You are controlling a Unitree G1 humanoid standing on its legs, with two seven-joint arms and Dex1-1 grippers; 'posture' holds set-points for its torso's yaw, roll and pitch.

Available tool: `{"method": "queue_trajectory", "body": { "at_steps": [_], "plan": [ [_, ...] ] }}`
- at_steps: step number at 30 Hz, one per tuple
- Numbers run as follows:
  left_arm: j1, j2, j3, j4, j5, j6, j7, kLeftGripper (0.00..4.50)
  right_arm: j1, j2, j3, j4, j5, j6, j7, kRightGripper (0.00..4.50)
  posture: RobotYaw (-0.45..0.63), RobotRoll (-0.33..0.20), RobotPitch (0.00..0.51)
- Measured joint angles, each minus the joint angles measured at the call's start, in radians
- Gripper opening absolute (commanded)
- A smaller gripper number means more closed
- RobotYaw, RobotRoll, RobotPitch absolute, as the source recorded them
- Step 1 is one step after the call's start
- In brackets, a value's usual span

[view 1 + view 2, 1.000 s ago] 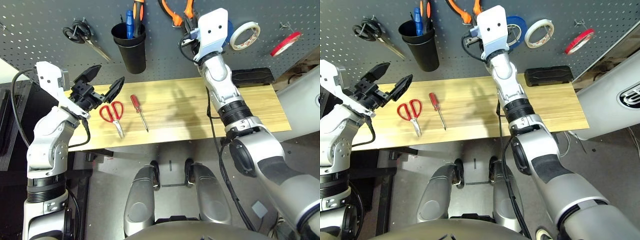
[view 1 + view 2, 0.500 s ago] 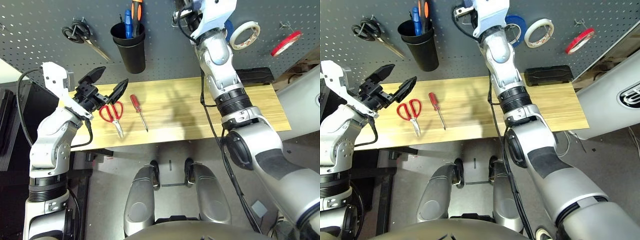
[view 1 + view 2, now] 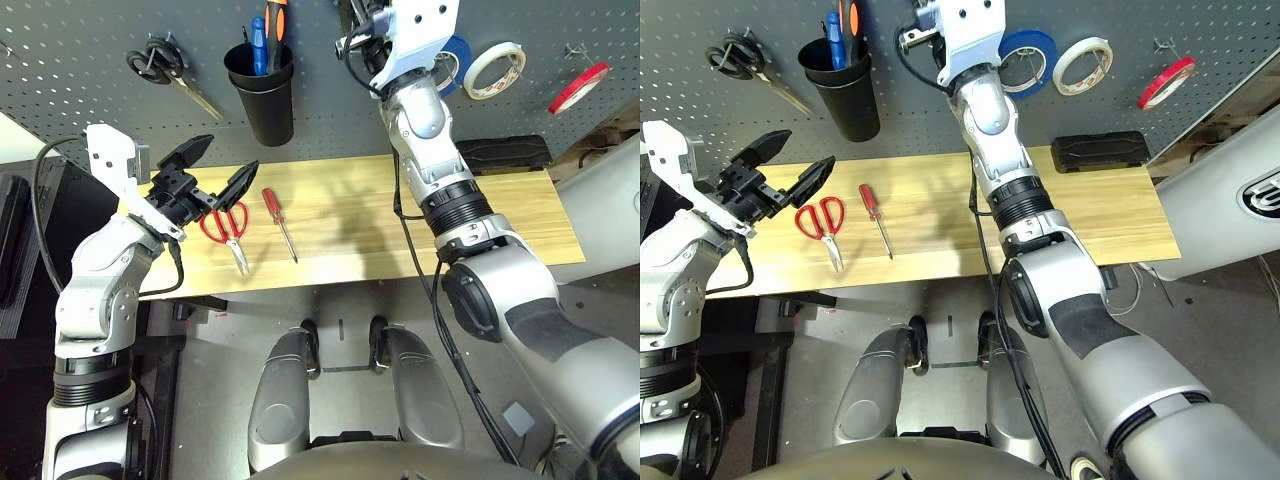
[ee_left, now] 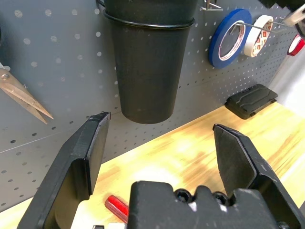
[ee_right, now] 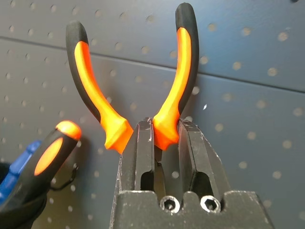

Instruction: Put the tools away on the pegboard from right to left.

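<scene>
High against the pegboard (image 3: 80, 60), my right gripper (image 5: 164, 128) is shut on the head of the orange-handled pliers (image 5: 90, 93), whose handles spread upward in front of the holes. The thin red tape ring (image 3: 585, 86) hangs at the far right of the board. Red-handled scissors (image 3: 226, 224) and a slim red-handled screwdriver (image 3: 278, 222) lie on the wooden table (image 3: 350, 210) at the left. My left gripper (image 3: 212, 168) hovers open just left of and above the scissors.
A black cup (image 3: 262, 95) with blue and orange handles hangs above the screwdriver. Black-handled scissors (image 3: 165, 75) hang at the left, and blue tape (image 3: 1025, 60) and white tape (image 3: 497, 68) at the right. A black case (image 3: 505, 153) lies at the table's back right.
My right arm has lifted the pliers higher up the pegboard and a little to the left. My left gripper has edged slightly right toward the scissors, still open.
</scene>
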Motion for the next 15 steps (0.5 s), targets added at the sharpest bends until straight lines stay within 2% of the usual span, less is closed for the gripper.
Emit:
{"method": "queue_trajectory", "body": {
  "at_steps": [5, 9, 15],
  "plan": [
    [-0.022, 0.0, 0.003, 0.0, -0.003, 0.0, 0.005, 4.5, -0.021, -0.008, 0.0, 0.059, -0.018, -0.046, 0.004, 0.54, 0.11, 0.0, 0.283],
    [-0.078, -0.013, 0.055, -0.009, -0.061, 0.03, 0.049, 4.5, -0.043, -0.012, 0.002, 0.095, -0.024, -0.076, 0.009, 0.54, 0.12, 0.0, 0.283],
    [-0.075, -0.018, 0.092, -0.035, -0.111, 0.069, 0.084, 4.5, -0.07, -0.028, 0.001, 0.136, -0.038, -0.107, 0.009, 0.54, 0.12, 0.0, 0.282]
  ]
}}
